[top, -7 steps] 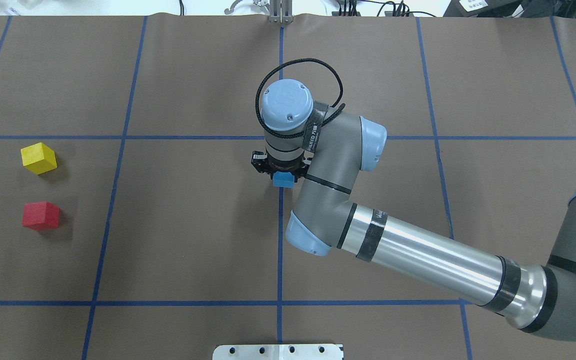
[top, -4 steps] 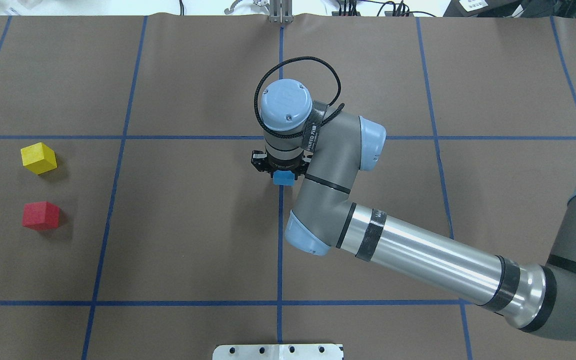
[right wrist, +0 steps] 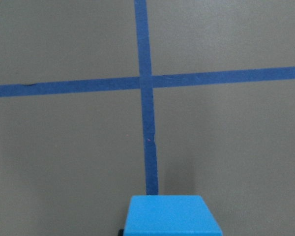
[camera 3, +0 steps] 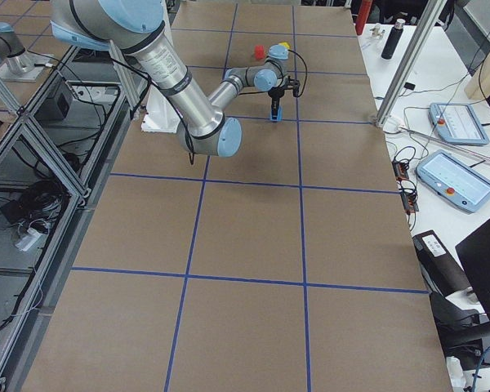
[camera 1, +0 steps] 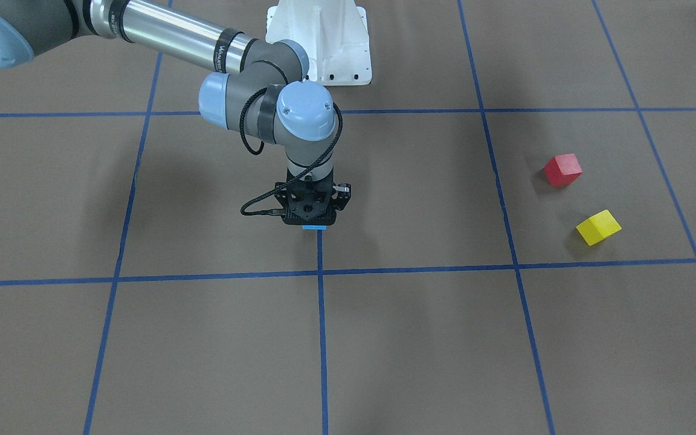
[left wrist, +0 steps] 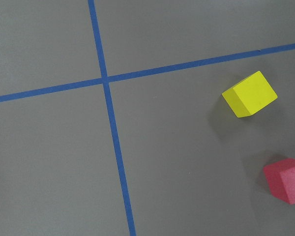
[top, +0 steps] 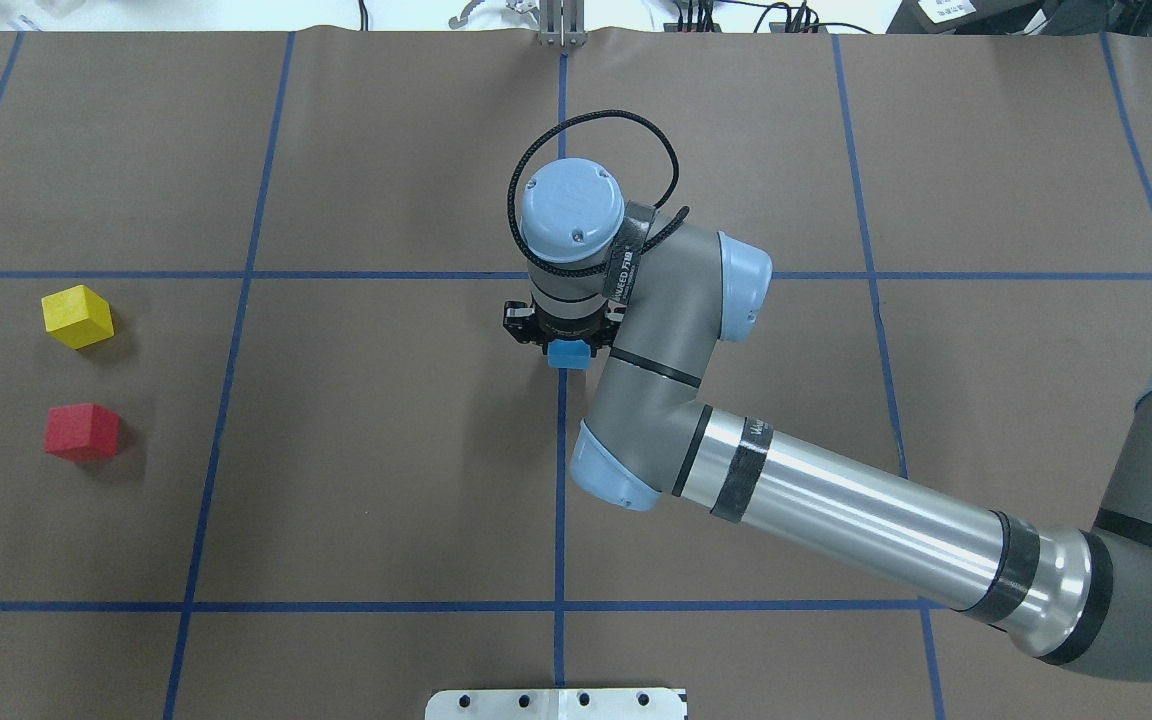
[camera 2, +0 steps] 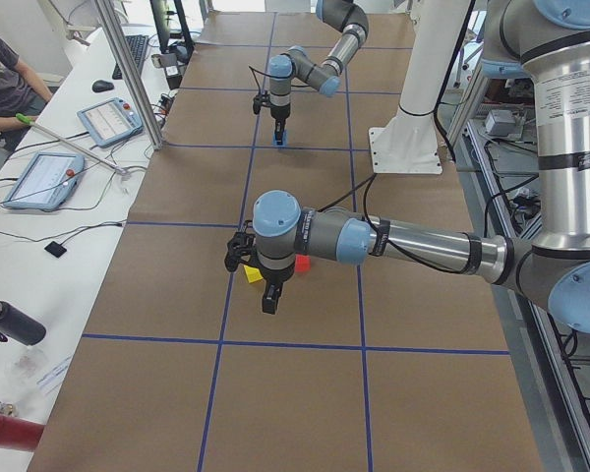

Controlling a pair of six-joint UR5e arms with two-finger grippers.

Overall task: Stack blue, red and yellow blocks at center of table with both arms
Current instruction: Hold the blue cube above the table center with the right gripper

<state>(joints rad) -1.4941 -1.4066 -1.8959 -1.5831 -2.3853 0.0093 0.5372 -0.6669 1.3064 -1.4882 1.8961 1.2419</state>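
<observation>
Clamping blue block (top: pixel 566 355) in R gripper (camera 1: pixel 313 221), jaws closed narrow onto it; holding it low over centre tape line (right wrist: pixel 147 147), contact w/ table (top: pixel 386 450) unclear; lying well apart toward L end, near each other, not touching: yellow block (top: pixel 77 316), red block (top: pixel 82 431); hovering beside them w/ L gripper (camera 2: pixel 268 298), opening: cannot tell.

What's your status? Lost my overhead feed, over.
Right gripper shut on blue block, low over centre line. Left gripper near yellow block and red block, state unclear. No obstruction seen.
</observation>
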